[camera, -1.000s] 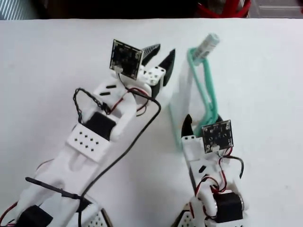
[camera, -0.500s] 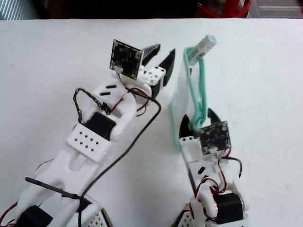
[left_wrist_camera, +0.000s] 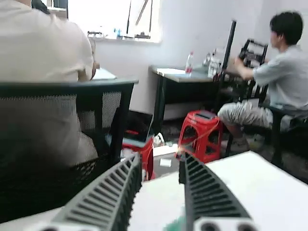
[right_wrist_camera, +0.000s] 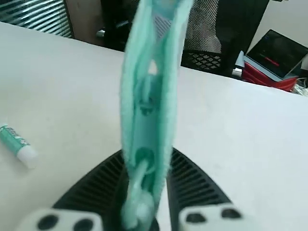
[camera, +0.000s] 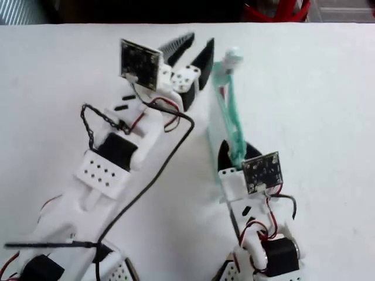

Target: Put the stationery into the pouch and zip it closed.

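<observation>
**Pouch gripped, packing unfinished**
Your right gripper [camera: 237, 153] clamps the teal pouch [camera: 230, 111]. Your left gripper [left_wrist_camera: 160, 162] gapes empty. A tube [right_wrist_camera: 17, 142] seemingly lies outside, and the zip looks undone.

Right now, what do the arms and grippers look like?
Left arm and right arm: white plastic shells, black servos, red and black wires at the joints. Left gripper and right gripper: black ribbed fingers on white bases. A square dark camera board sits on each wrist. A black cable runs along the left arm.
</observation>
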{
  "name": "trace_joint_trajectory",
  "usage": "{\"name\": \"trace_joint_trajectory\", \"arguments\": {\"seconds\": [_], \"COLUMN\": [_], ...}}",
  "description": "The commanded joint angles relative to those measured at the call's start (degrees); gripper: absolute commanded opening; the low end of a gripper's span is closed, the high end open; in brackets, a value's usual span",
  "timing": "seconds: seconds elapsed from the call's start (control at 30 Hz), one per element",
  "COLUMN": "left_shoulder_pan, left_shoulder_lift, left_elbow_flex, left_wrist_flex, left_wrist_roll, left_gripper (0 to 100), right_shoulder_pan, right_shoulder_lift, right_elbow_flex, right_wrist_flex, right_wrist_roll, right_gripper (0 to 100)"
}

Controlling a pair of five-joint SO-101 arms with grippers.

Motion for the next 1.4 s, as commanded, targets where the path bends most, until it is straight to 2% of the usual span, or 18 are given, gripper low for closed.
{"name": "trace_joint_trajectory", "arguments": {"seconds": [0.0, 0.07, 0.4, 0.6, 0.83, 0.93, 1.03, 1.13, 1.2, 1.37], "left_shoulder_pan": [2.3, 1.9, -0.3, -9.5, -19.7, -21.9, -24.1, -26.2, -26.6, -27.3], "left_shoulder_lift": [-2.9, -2.5, -2.9, -2.9, -2.4, -2.3, -2.3, -2.3, -2.3, 1.8], "left_elbow_flex": [-8.4, -9.6, -9.1, -11.7, -11.7, -10.3, -6.0, 0.4, 3.4, 5.8], "left_wrist_flex": [2.7, 4.5, 5.7, 25.1, 43.3, 48.2, 49.8, 49.3, 49.7, 49.1], "left_wrist_roll": [5.5, 6.2, 6.2, -3.3, -4.2, -7.6, -4.1, 5.2, 8.7, 15.6], "left_gripper": [14, 14, 14, 14, 14, 14, 14, 17, 20, 20], "right_shoulder_pan": [0.0, 4.1, 4.8, 4.8, 4.8, 4.9, 4.9, 4.9, 4.9, 4.9], "right_shoulder_lift": [0.2, 0.2, 0.2, 0.2, 0.2, 0.2, 0.2, 0.2, 0.2, 0.2], "right_elbow_flex": [-0.6, -0.1, 1.1, 1.2, 2.4, 2.5, 2.5, 2.5, 2.5, 3.3], "right_wrist_flex": [-0.2, -2.0, -1.6, -0.7, -0.8, -0.6, -0.5, -0.5, -0.5, -0.5], "right_wrist_roll": [2.3, 2.6, 1.1, 1.1, 1.2, 1.3, 1.2, 1.3, 1.3, 1.4], "right_gripper": [1.9, 1.9, 1.9, 1.9, 1.9, 1.9, 1.9, 1.9, 1.9, 1.9]}}
